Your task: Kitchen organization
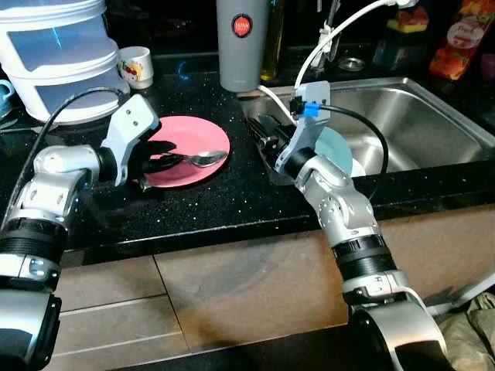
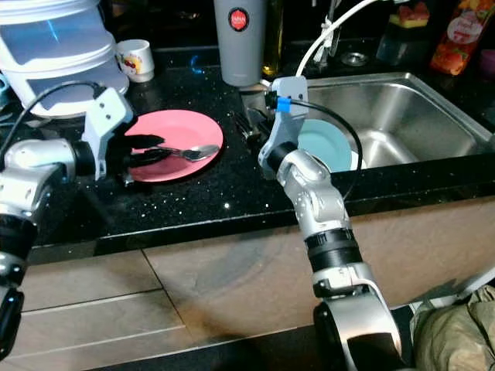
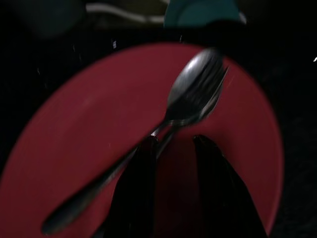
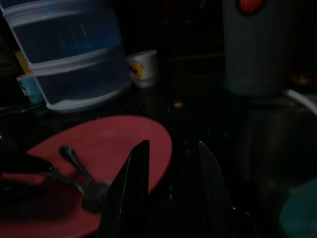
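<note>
Two utensils, spoon (image 1: pixel 203 159) and fork (image 3: pixel 210 82), lie on the pink plate (image 1: pixel 203 140); left gripper (image 1: pixel 157 161), fingers narrowly parted beside their handles, must close next.

Speckled glossy black countertop (image 1: pixel 216 201); brushed steel sink (image 1: pixel 433 124); shiny metal spoon (image 1: pixel 203 159); pink plate (image 1: pixel 197 139), possibly plastic.

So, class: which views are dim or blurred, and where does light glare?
Left wrist view: dark and soft, spoon slightly smeared over the pink plate. Right wrist view: very dim. Left eye view: well lit, glare on the sink steel and glints on the black counter.
</note>
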You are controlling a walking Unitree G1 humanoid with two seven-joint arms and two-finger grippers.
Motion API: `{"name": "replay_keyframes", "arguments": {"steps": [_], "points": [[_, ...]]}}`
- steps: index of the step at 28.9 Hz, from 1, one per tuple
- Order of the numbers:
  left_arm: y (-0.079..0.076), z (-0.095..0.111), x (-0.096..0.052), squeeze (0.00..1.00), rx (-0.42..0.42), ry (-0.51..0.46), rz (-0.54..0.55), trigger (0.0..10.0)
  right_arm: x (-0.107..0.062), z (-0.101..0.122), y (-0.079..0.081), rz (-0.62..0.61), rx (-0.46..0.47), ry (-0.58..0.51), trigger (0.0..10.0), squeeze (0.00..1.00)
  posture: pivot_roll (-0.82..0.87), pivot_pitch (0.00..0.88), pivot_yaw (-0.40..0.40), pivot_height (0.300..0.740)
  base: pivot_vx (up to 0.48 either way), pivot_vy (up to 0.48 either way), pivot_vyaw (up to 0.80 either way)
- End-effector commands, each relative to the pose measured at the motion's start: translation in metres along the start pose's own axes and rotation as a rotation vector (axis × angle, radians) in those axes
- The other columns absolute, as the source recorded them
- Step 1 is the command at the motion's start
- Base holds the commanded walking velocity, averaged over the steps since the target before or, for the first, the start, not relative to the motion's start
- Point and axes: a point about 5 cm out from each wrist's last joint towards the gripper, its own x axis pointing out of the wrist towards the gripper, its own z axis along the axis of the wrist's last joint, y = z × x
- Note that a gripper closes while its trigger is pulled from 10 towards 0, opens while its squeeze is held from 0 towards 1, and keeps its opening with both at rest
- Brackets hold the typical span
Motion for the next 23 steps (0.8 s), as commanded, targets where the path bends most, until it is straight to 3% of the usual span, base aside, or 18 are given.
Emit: {"name": "replay_keyframes", "arguments": {"steps": [1,10,11,12,14,23], "points": [[0.003,-0.001,-0.001,0.0,0.004,0.001,0.013,10.0,-0.003,0.0,0.005,0.03,0.023,0.015,10.0,0.0,0.07,0.124,-0.011,0.74,0.0,0.0,0.0],[0.001,-0.006,0.003,0.0,-0.043,0.049,0.006,10.0,-0.004,0.001,0.009,0.042,0.039,0.021,10.0,0.0,0.07,0.128,-0.016,0.74,0.0,0.0,0.0],[0.001,-0.008,0.003,0.0,-0.025,0.071,0.006,10.0,-0.004,0.001,0.009,0.043,0.039,0.022,10.0,0.0,0.07,0.128,-0.016,0.74,0.0,0.0,0.0],[0.003,-0.019,0.001,0.0,0.03,0.187,0.047,10.0,-0.004,0.001,0.009,0.046,0.039,0.024,10.0,0.0,0.07,0.128,-0.017,0.74,0.0,0.0,0.0],[0.004,-0.029,0.0,0.0,0.027,0.262,0.065,10.0,-0.005,0.001,0.01,0.048,0.039,0.027,10.0,0.0,0.07,0.127,-0.02,0.74,0.0,0.0,0.0],[-0.012,-0.011,0.022,0.0,-0.046,0.111,-0.033,10.0,-0.005,0.005,0.011,0.053,0.039,0.029,10.0,0.0,0.07,0.124,-0.023,0.74,0.0,0.0,0.0]]}}
